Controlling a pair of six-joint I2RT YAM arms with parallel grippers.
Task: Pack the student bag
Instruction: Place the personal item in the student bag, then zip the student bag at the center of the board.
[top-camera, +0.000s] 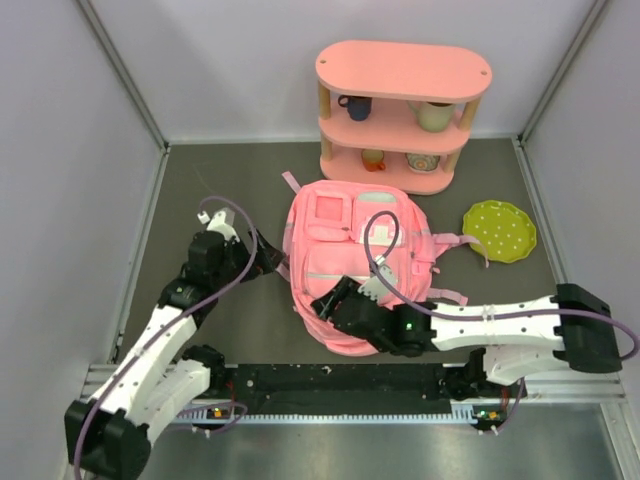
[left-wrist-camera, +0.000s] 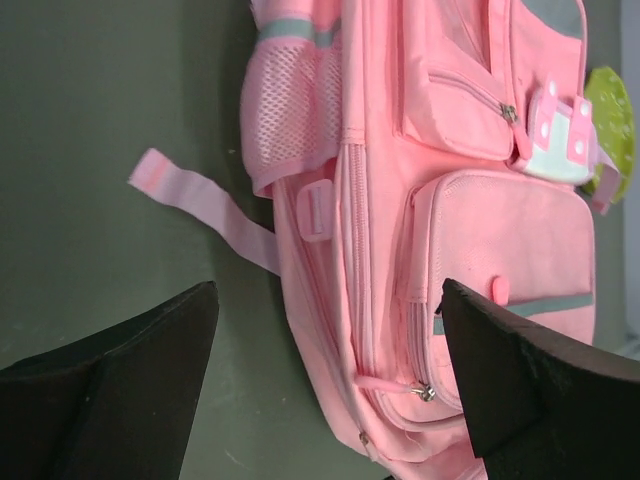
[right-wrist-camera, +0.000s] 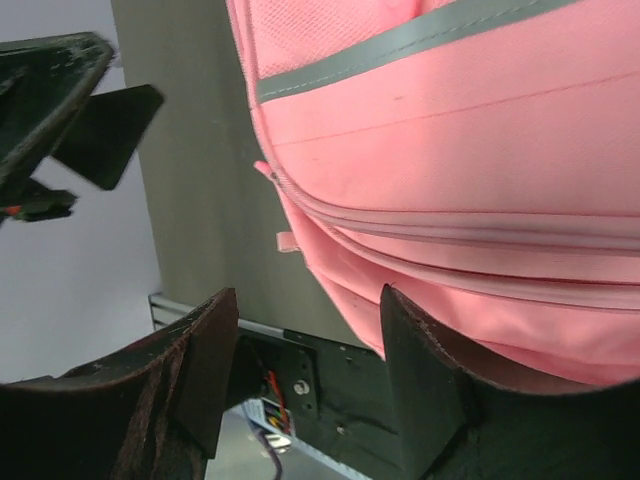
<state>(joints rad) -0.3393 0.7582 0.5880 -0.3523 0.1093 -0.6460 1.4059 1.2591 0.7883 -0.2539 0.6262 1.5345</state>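
Student bag (top-camera: 325, 250) lies flat on the table (top-camera: 200, 190), pockets up, with its long axis running near-to-far from the arm bases toward the pink shelf (top-camera: 403, 70). Right gripper (top-camera: 332, 298) is nearer: jaws spread, empty, over the bag's near-left corner with the zipper seam (right-wrist-camera: 420, 232) just ahead of its fingers. Left gripper (top-camera: 270, 260) is spread and empty too, just beside the bag's left flank and pointing across the short axis, so the right arm probably takes the zipper while the left steadies.
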